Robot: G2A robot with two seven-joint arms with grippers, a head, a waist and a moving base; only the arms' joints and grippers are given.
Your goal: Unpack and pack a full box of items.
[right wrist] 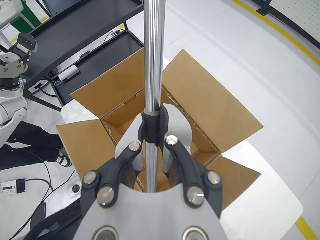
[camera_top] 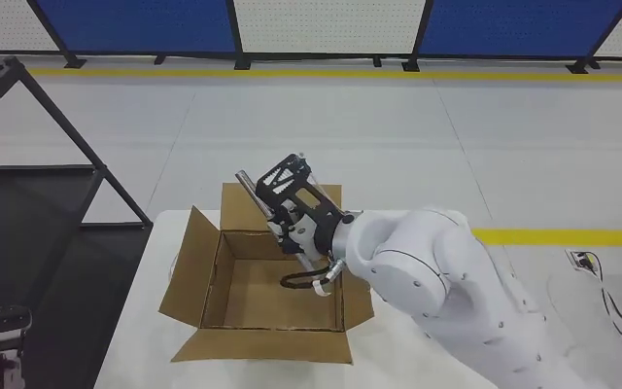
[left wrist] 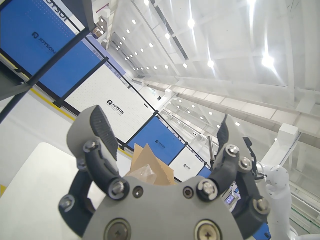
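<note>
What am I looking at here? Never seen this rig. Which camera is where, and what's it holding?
It is a two-armed robot working at a white table. The top view looks down from a camera on the robot, above its arms. The other two views come from a camera on each wrist, so each shows that arm's own jaws up close. On the table stands an open cardboard box with its flaps folded outward. The right arm is above the box, and its jaws are shut on a shiny metal rod that sticks out past them. The left wrist view points up toward the ceiling; its jaws are open and hold nothing.
</note>
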